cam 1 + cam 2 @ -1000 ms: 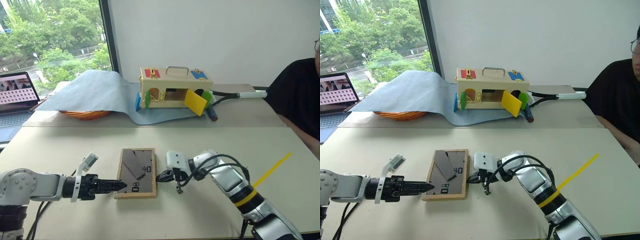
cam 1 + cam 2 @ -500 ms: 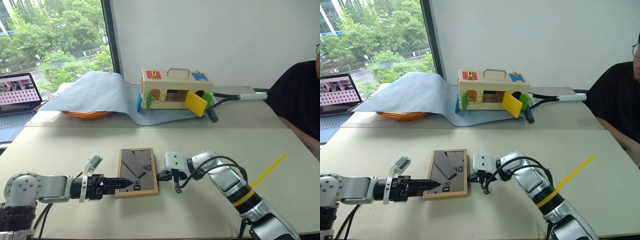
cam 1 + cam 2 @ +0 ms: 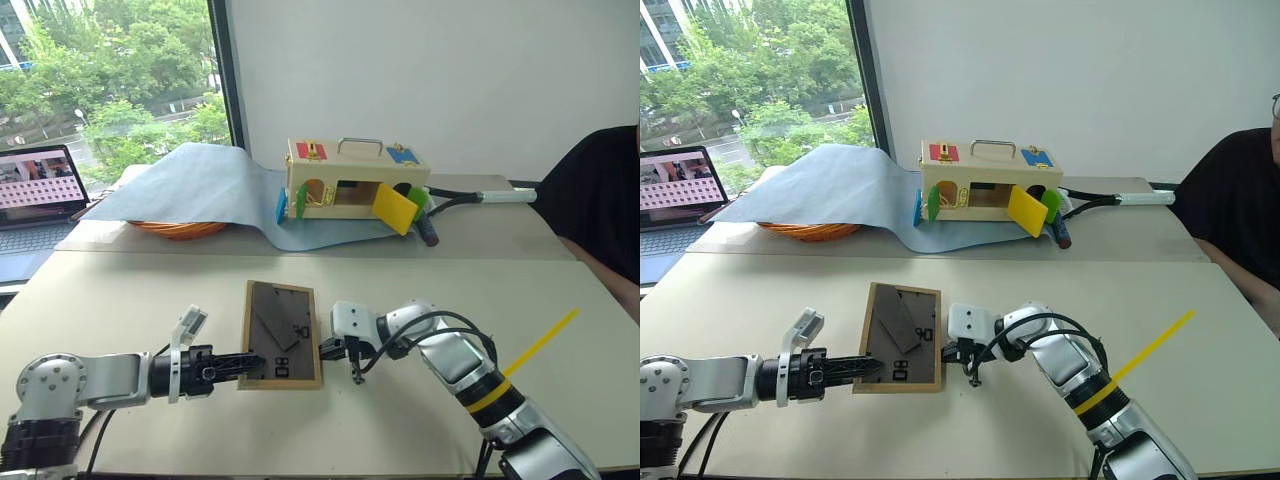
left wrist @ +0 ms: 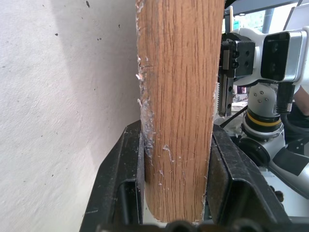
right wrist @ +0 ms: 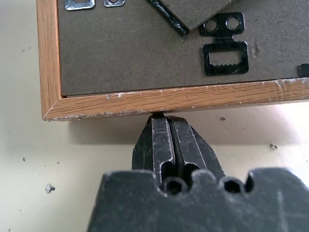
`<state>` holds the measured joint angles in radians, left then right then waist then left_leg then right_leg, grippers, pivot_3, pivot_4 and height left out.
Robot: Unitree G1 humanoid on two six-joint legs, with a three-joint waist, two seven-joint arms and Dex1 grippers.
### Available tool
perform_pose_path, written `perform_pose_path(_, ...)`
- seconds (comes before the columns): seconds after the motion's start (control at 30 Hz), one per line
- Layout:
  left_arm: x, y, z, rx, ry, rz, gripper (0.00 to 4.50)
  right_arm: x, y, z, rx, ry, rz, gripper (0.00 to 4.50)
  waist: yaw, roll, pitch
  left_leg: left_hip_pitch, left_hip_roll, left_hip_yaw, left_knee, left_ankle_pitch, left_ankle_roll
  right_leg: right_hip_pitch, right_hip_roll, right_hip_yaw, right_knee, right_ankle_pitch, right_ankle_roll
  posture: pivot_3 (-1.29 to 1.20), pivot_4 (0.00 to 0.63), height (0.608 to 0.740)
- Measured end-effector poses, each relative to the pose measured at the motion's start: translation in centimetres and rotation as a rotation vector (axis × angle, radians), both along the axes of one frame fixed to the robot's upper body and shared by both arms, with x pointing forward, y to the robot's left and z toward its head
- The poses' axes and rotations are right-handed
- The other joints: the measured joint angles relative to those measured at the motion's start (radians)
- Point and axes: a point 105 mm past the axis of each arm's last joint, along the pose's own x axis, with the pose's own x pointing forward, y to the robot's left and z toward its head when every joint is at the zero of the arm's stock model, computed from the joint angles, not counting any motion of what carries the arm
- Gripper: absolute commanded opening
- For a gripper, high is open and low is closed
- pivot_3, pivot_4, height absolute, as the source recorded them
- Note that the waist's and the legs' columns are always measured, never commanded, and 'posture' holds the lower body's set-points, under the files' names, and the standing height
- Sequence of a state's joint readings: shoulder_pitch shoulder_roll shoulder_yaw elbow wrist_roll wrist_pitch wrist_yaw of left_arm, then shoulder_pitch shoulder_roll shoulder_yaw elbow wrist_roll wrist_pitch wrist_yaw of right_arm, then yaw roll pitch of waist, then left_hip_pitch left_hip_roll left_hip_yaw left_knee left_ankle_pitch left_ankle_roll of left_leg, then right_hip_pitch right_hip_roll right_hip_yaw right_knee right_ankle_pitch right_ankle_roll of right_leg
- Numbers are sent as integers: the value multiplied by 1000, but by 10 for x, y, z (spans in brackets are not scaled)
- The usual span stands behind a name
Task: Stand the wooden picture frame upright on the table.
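Two sets of fingers at the wooden picture frame, which sits around the middle of the desk, backing up, its left side raised. Left fingers pinch the frame's left rail. Right fingers pressed together, tips butted against its right rail. Wooden box on blue cloth toward the far edge.

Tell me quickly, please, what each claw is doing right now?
Left claw: closed on the edge of the wooden picture frame.
Right claw: shut, empty, its tip against the frame's opposite edge.
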<state>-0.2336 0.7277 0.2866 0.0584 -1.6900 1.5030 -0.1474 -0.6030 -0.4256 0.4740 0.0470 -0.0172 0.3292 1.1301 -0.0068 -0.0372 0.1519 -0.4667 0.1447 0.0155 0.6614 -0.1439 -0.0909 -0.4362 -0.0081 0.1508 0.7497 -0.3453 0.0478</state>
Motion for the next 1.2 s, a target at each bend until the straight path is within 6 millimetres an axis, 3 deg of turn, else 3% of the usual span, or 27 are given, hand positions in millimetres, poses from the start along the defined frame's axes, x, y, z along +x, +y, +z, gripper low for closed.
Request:
perform_pose_path(0.13,4,-2,6,-37,-23,20,1121,-3,-6,5,4,21,-14,0,3,-1,1,-7,0,0,0,0,0,-3,0,0,0,1,1,0,150,667)
perform_pose_path(0.2,4,0,13,-57,-37,20,1121,-1,-19,19,48,92,-63,0,6,-1,3,-12,0,-1,0,0,0,-6,0,0,0,4,-3,0,150,667)
perform_pose_path(0.27,4,4,17,-56,-45,17,1121,8,-32,49,129,122,-120,0,8,-1,7,-12,0,-1,-1,0,0,-7,0,0,0,4,-4,0,150,667)
perform_pose_path(0.3,3,4,20,-65,-50,12,1121,14,-36,78,199,113,-143,0,5,0,8,-12,0,0,-2,0,0,-7,0,0,0,4,-4,0,150,667)
perform_pose_path(0.37,3,1,22,-83,-53,-10,1121,15,-36,118,299,98,-130,0,3,0,8,-11,0,-2,-4,0,0,-6,0,-1,0,3,-6,0,150,667)
perform_pose_path(0.43,4,-4,21,-82,-45,-31,1121,11,-25,136,394,155,-103,638,1,0,8,-11,0,-3,-6,0,-1,-6,0,-2,0,2,-7,0,150,667)
perform_pose_path(0.57,10,-10,24,-75,-58,-61,1121,-3,-4,131,435,335,-31,1916,1,0,8,-12,-1,-3,-8,0,-1,-6,0,-2,-3,2,-7,0,150,667)
perform_pose_path(0.77,17,-12,29,-76,-70,-80,1121,-8,15,113,375,385,-17,3975,2,0,8,-12,-1,-3,-10,0,-1,-7,0,-2,-3,2,-7,0,150,667)
perform_pose_path(0.83,17,-13,28,-71,-70,-89,1121,-4,17,104,353,392,-35,4453,2,0,8,-12,-1,-3,-10,0,-1,-7,0,-3,-3,2,-7,0,150,667)
perform_pose_path(0.93,17,-14,28,-71,-70,-96,1121,3,19,93,331,390,-68,4453,2,-1,8,-12,-1,-3,-10,0,-1,-7,0,-3,-3,2,-7,0,150,667)
perform_pose_path(1.2,15,-14,22,-41,-50,-109,1121,15,26,88,320,311,-94,4453,-4,-1,8,-12,-1,-3,-11,0,-1,-7,0,-3,-4,2,-7,0,150,667)
